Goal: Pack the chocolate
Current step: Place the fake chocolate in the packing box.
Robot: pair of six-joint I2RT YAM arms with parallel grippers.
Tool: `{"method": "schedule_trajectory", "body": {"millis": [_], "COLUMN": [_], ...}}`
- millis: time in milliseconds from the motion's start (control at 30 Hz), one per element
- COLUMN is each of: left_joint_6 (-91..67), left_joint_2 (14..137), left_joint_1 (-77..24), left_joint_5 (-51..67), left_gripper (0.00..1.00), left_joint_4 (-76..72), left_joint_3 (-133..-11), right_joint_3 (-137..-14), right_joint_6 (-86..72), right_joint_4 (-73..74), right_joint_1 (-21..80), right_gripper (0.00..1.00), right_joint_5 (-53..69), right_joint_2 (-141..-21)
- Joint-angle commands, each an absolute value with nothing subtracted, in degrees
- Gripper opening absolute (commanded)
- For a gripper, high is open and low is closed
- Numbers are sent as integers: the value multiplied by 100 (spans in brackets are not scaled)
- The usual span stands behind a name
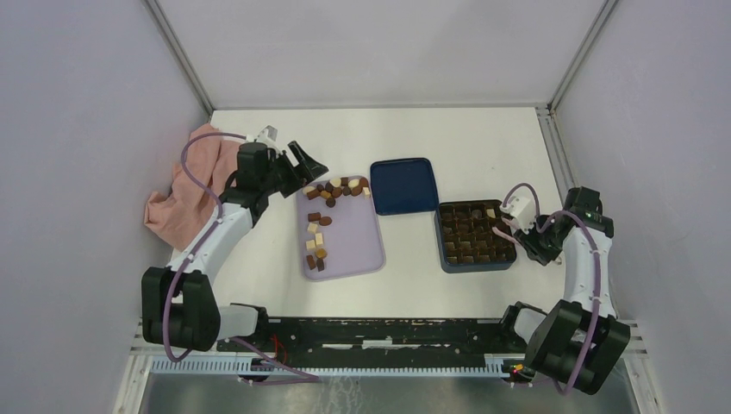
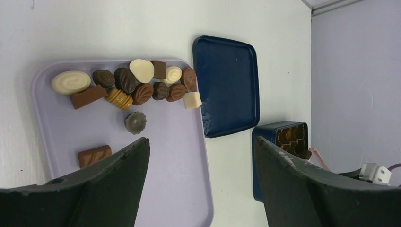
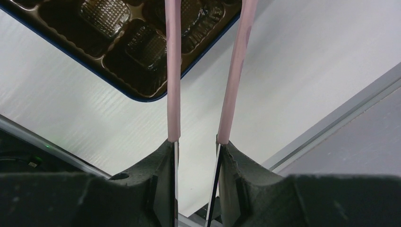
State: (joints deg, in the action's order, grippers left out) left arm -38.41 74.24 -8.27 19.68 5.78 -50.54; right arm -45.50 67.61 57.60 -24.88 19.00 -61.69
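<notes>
Chocolate [image 2: 142, 93] lies loose on lilac tray [image 2: 175, 156], most of it bunched in a row along the far edge, and a round dark piece [image 2: 135, 122] sits apart on the near side of that row. Left gripper [image 2: 201, 189] is wide open and empty, hovering above the tray. In its wrist view the row lies ahead of the fingers, long axis parallel to the line between them. Right gripper [image 3: 196, 151] is partly open and empty beside the box [image 1: 478, 266], well apart from the tray. Left arm is clearly nearer. The lone round piece looks the easiest pick.
</notes>
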Motion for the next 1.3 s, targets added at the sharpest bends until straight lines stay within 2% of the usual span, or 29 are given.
{"method": "schedule_trajectory", "body": {"millis": [0, 200, 400, 567, 767, 967, 1267], "left_joint_6": [-3576, -3610, -3680, -3752, -3727, -3481, -3358], "left_joint_2": [7231, 7146, 7037, 7005, 6958, 6830, 6224], "left_joint_1": [-847, -853, -869, -939, -993, -993, -988], "left_joint_5": [2027, 1972, 1875, 1800, 1658, 1190, 43], "left_gripper": [86, 86, 86, 86, 86, 86, 86], "left_joint_4": [325, 301, 313, 275, 429, 1002, 1986], "left_joint_3": [-4969, -4889, -4818, -4798, -4879, -5099, -5256], "right_joint_3": [-4576, -4728, -4728, -4932, -5828, -6270, -6304], "right_joint_6": [6775, 6601, 6700, 6711, 6473, 5985, 5145], "right_joint_4": [5448, 5303, 5304, 5397, 5787, 5636, 4615], "right_joint_1": [-2507, -2505, -2496, -2496, -2406, -1374, 1007], "right_gripper": [38, 39, 47, 47, 44, 44, 44], "right_joint_5": [1662, 1718, 1807, 1968, 2579, 2839, 2933], "right_joint_2": [-6294, -6587, -6620, -6649, -6900, -6937, -7241]}}
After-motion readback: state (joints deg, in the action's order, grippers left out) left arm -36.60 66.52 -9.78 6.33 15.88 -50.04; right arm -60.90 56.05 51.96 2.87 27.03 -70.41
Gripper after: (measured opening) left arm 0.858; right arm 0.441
